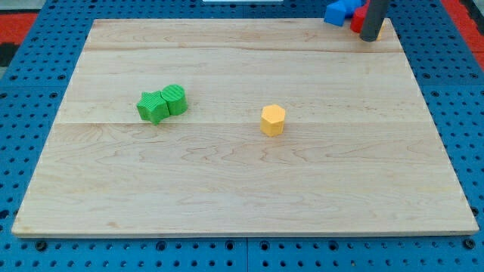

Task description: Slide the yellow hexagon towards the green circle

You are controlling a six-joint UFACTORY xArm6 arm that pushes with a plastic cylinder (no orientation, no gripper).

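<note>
The yellow hexagon (273, 119) stands near the middle of the wooden board (242, 189). The green circle (175, 99) lies left of it, touching a green star-shaped block (153, 107) on the circle's left. My tip (370, 38) is at the board's top right corner, far from the yellow hexagon and up to its right. It is next to a blue block (340, 11) and a red block (358, 18).
The blue and red blocks sit at the board's top right edge, partly cut off by the view's top. A yellowish block edge (382, 28) shows just behind the rod. A blue pegboard surface (30, 91) surrounds the board.
</note>
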